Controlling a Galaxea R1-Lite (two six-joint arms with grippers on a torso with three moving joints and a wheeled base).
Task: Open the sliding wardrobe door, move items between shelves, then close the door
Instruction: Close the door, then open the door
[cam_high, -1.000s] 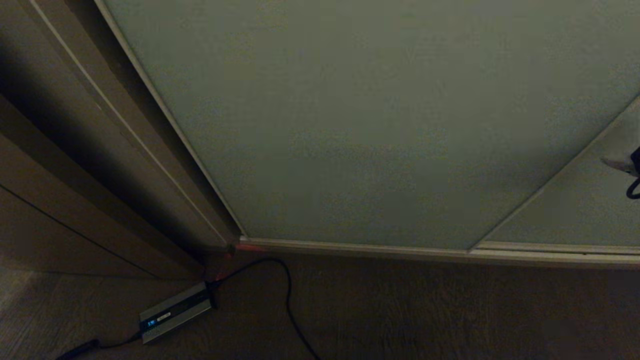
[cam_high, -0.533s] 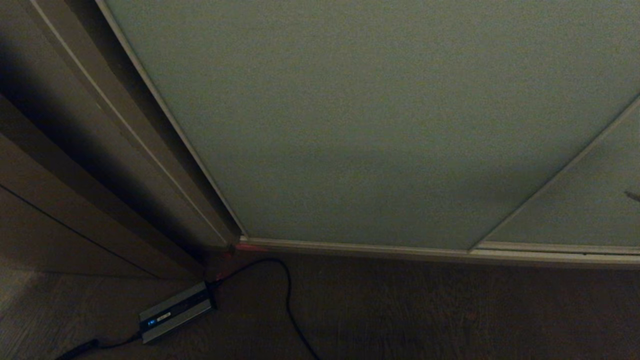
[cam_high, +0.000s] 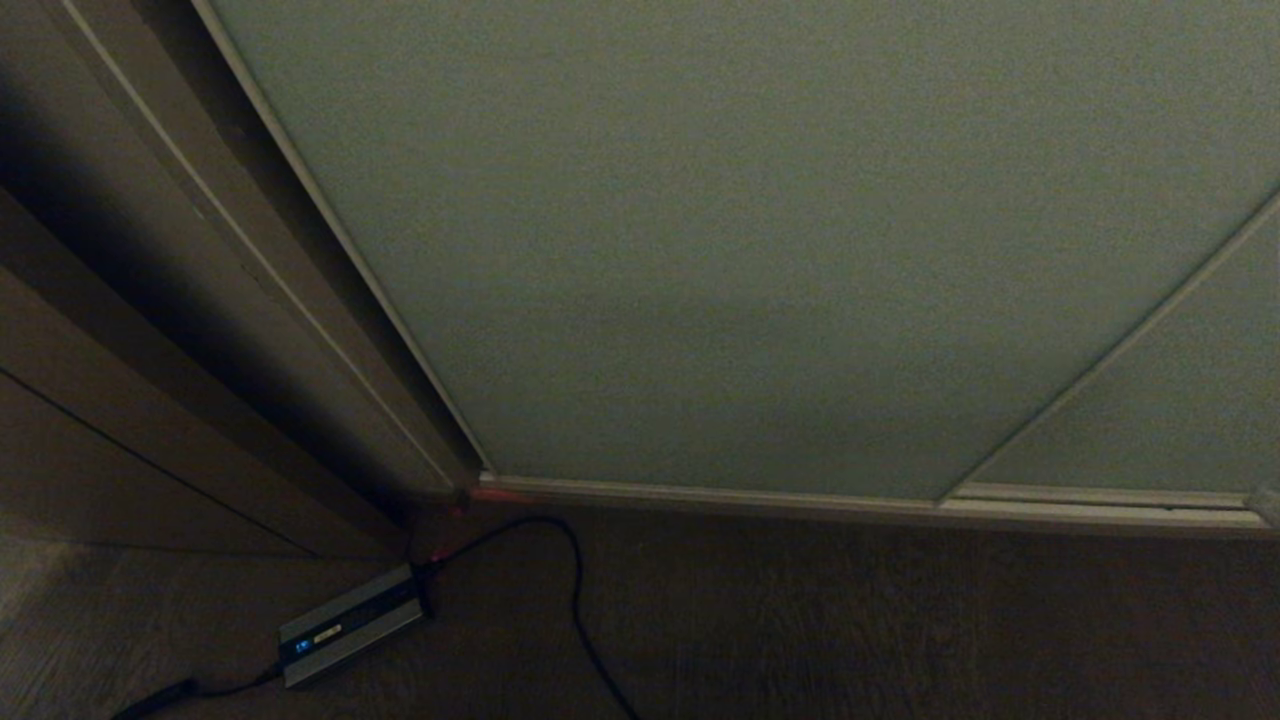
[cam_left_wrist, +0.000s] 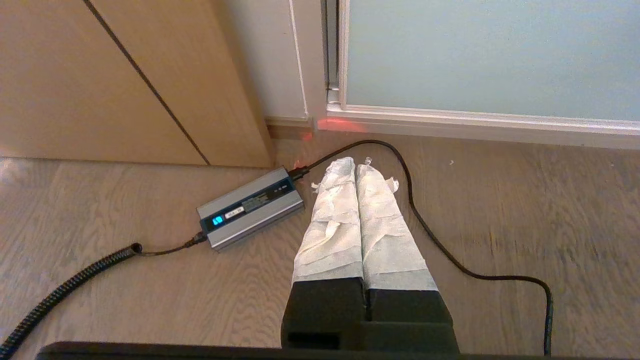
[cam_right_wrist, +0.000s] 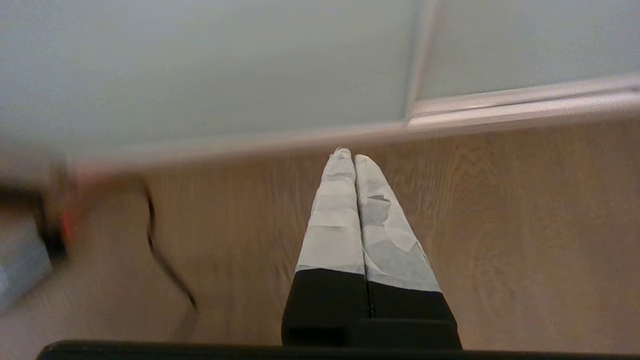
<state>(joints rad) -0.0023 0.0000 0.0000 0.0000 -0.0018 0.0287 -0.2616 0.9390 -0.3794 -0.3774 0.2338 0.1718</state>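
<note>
The sliding wardrobe door (cam_high: 760, 250) stands fully drawn across its opening in front of me, its pale grey-green panel filling most of my head view and its thin metal frame meeting the brown wood panelling (cam_high: 150, 330) at the left. My left end effector (cam_left_wrist: 356, 165) hangs low over the wooden floor (cam_left_wrist: 525, 210) with its taped fingers pressed together and nothing between them, just beside a small silver box (cam_left_wrist: 250, 207) and the black cable (cam_left_wrist: 440, 250) that loops from it. My right end effector (cam_right_wrist: 348, 155) is likewise closed and empty, pointing down toward the floor near the door's bottom rail (cam_right_wrist: 500, 105), where two panels meet. Only the tip of my right end effector shows in the head view, at the right edge. No shelf and no cushion can be seen from here; both, if present, lie behind the panel. With the door shut and both end effectors carrying nothing, I judge the job to be either at its very start or already at its end; these views alone cannot settle which.
</note>
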